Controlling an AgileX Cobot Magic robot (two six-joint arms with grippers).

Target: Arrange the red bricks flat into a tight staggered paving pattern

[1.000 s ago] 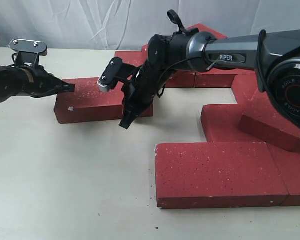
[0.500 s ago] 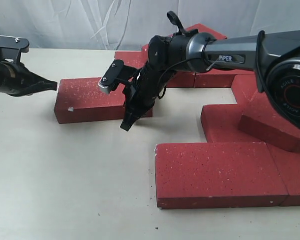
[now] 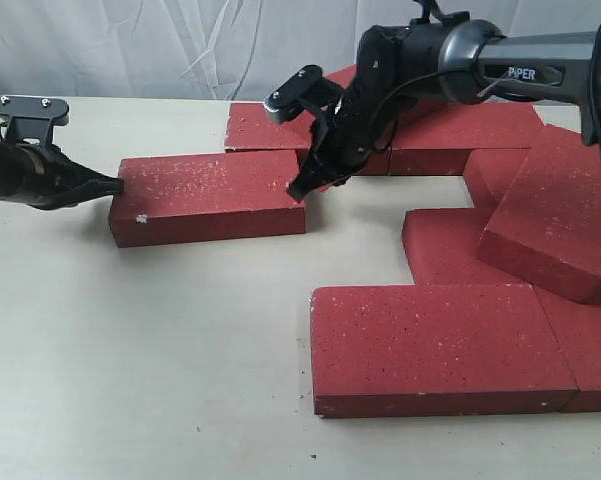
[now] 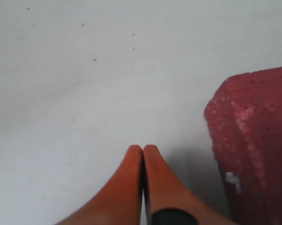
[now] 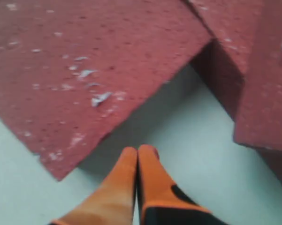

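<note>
Several red bricks lie on the pale table. One lone red brick (image 3: 205, 195) lies flat at the left. My left gripper (image 3: 117, 185) is shut and empty, its tips at that brick's left end; in the left wrist view the left gripper (image 4: 143, 149) points at the table beside the brick's corner (image 4: 255, 140). My right gripper (image 3: 299, 192) is shut and empty, its tips by the same brick's right end. The right wrist view has the right gripper (image 5: 139, 151) just off that brick's corner (image 5: 84, 61).
Flat bricks (image 3: 270, 125) (image 3: 450, 130) line the back. A large brick (image 3: 430, 340) lies at the front, with others (image 3: 460, 245) (image 3: 590, 340) next to it. One brick (image 3: 550, 215) leans tilted at the right. A white cloth hangs behind.
The right arm has lifted and pulled back from the lone brick's front right corner to its right end. The left gripper moved slightly left and down at the brick's left end.
</note>
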